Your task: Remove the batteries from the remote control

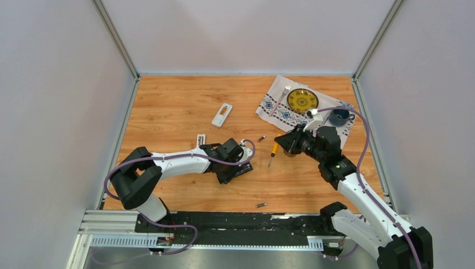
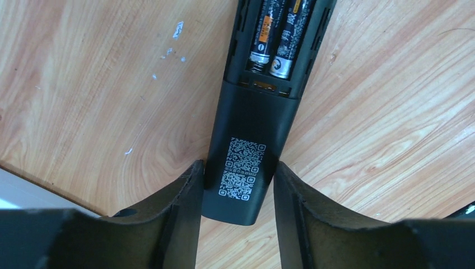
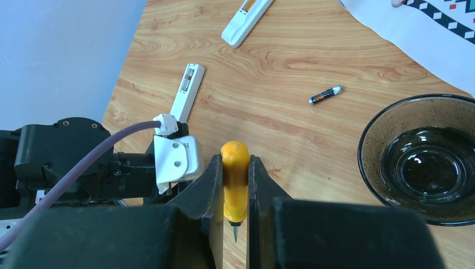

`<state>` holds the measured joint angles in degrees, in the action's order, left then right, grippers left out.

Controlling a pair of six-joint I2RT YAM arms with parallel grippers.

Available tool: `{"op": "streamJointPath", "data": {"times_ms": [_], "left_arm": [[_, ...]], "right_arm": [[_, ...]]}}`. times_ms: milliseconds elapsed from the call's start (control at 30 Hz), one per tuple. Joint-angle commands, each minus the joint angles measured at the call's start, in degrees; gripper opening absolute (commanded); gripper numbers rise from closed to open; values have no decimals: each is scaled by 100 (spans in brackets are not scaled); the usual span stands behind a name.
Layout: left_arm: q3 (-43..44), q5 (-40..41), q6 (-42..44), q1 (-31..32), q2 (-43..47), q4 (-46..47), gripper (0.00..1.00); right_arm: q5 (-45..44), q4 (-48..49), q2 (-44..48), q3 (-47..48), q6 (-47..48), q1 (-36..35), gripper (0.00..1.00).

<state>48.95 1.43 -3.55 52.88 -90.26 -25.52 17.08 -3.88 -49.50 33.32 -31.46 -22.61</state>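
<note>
Black remote control (image 2: 246, 168): back open, tail end pinched between the fingers of the left gripper (image 2: 238, 166).
Batteries (image 2: 275, 39): two, side by side in the remote's compartment.
Right gripper (image 3: 235, 161): clamped tight on the yellow screwdriver (image 3: 235, 190) handle.

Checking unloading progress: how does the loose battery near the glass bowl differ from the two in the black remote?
The loose battery lies alone on the bare table; the two batteries sit side by side in the open compartment of the black remote. The loose battery is free of any gripper; the two batteries sit in a remote clamped by the left gripper. Shared: slim dark bodies with silvery ends.
</note>
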Motion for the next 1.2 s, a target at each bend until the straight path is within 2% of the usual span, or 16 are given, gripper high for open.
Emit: {"op": "streamJointPath", "data": {"times_ms": [0,167,333,533,633,733,767,867,1167], "left_arm": [[45,-468,-58,-15,-203,3,47],[-254,-671,-479,107,-45,398,28],[-71,-214,-883,538,0,408,26],[264,480,-1357,1119,-246,205,24],[203,612,-1560,1207,-291,284,26],[63,700,-1727,1303,-230,416,38],[10,735,-1754,1321,-203,460,45],[-201,841,-1824,1365,-36,557,53],[-1044,569,-1895,1391,719,1092,54]], "right_arm": [[58,256,107,-141,35,20,0],[58,344,28,-281,-114,20,0],[243,941,-384,-467,-413,20,0],[296,1196,-649,-546,-501,2,0],[278,1302,-719,-607,-528,-6,0],[278,1363,-824,-625,-519,-33,0],[278,1390,-842,-642,-536,-50,0],[287,1539,-930,-704,-545,-103,0],[261,1698,-1159,-643,-510,-200,0]]}}
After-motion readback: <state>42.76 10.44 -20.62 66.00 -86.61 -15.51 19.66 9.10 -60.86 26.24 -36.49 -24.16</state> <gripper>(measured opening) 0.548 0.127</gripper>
